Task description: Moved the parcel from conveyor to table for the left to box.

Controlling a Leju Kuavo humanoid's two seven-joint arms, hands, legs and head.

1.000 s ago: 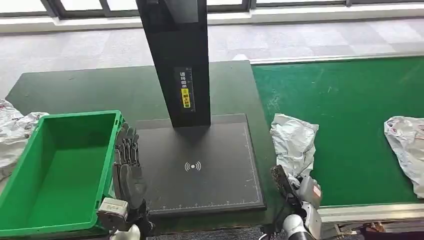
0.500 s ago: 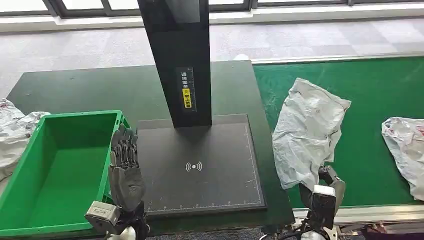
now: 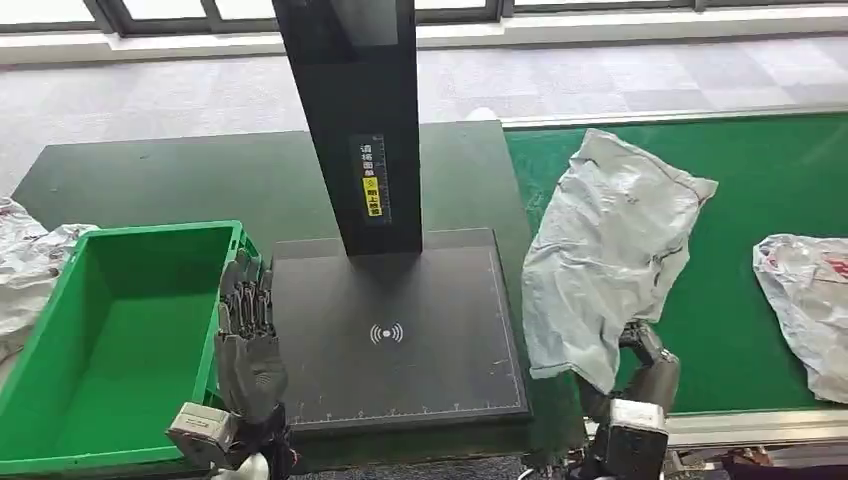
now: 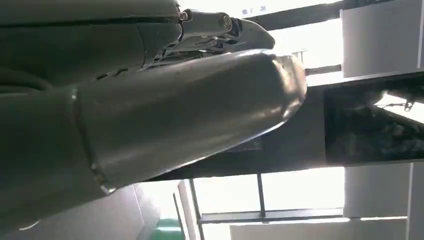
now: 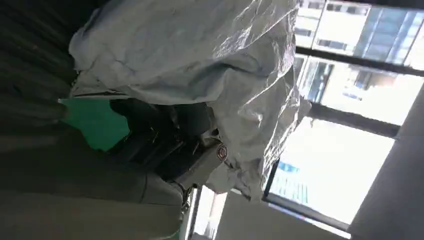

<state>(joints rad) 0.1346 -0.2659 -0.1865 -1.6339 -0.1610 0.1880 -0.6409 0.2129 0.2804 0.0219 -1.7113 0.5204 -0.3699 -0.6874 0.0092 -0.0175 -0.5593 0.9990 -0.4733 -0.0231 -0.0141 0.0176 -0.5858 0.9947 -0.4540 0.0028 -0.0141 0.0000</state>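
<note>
At lower right of the head view, the right hand (image 3: 640,385) grips the parcel (image 3: 610,255), lifted over the conveyor (image 3: 740,200). Its wrist view shows fingers (image 5: 165,125) clamped under the bag. At lower left, the left hand (image 3: 248,345) is flat, fingers together, by the box (image 3: 120,340).

bare scanner pad (image 3: 400,330) between green crate (image 3: 110,340) and lifted parcel (image 3: 610,250), black post (image 3: 355,120) behind
</note>
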